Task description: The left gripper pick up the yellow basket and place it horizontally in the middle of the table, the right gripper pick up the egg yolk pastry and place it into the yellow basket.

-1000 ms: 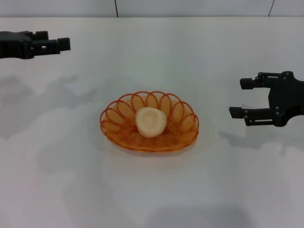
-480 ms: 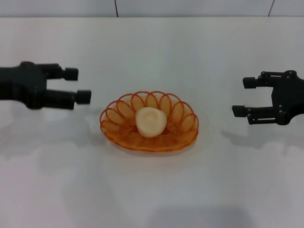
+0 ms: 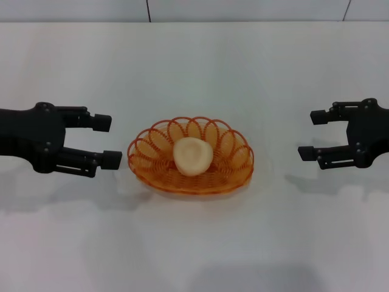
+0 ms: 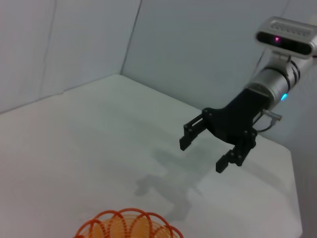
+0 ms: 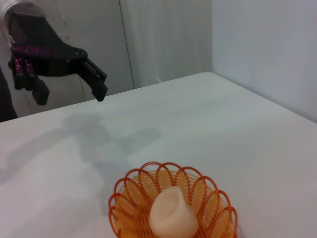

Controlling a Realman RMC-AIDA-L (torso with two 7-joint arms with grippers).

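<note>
The yellow basket [image 3: 150, 153] lies level on the middle of the white table [image 3: 194, 73]. The egg yolk pastry [image 3: 193, 156] rests inside it, near its centre. My left gripper [image 3: 107, 141] is open and empty, just left of the basket's rim, with its fingers pointing at it. My right gripper [image 3: 309, 134] is open and empty, well to the right of the basket. The right wrist view shows the basket [image 5: 130, 199], the pastry [image 5: 173, 217] and the left gripper [image 5: 72, 91]. The left wrist view shows the basket's rim [image 4: 129, 227] and the right gripper [image 4: 202, 155].
Grey wall panels stand behind the table's far edge [image 3: 194, 22]. White table surface stretches in front of and behind the basket. Nothing else lies on the table.
My left gripper has come from the far left back corner toward me and stopped beside the basket's left rim. My right gripper has drifted slightly right. Basket and pastry have not moved.
</note>
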